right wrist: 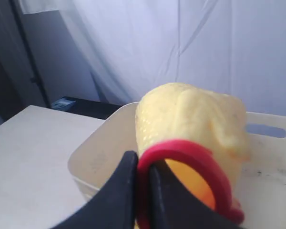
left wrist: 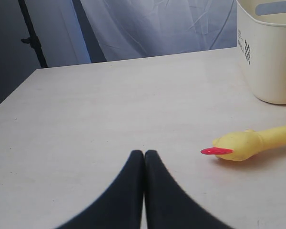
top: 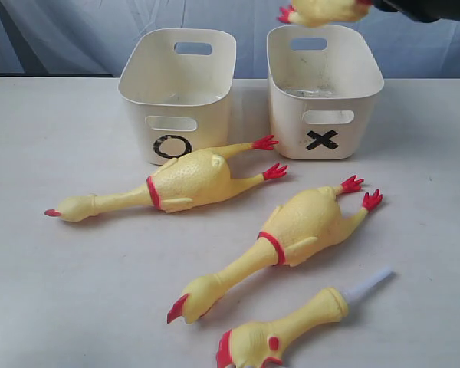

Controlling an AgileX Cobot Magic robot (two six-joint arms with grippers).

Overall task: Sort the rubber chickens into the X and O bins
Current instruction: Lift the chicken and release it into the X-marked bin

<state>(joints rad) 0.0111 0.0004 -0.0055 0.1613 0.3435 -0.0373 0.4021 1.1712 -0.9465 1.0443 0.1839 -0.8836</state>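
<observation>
The O bin [top: 207,130] stands at the back left and the X bin [top: 291,130] at the back right. My right gripper [right wrist: 142,162] is shut on the red rim of a hollow yellow rubber chicken body [right wrist: 190,119], which hangs over the X bin [right wrist: 100,157]; this chicken [top: 322,11] shows at the exterior view's top edge. Two long rubber chickens [top: 188,182] [top: 307,222] lie on the table. A shorter one [top: 291,330] ending in a white tube [top: 368,285] lies at the front. My left gripper [left wrist: 144,153] is shut and empty, held back from the chickens.
The white table [top: 54,291] has bare surface on its left and front left. A pale curtain hangs behind the bins. The O bin's side [left wrist: 267,57] stands beyond the chicken head in the left wrist view.
</observation>
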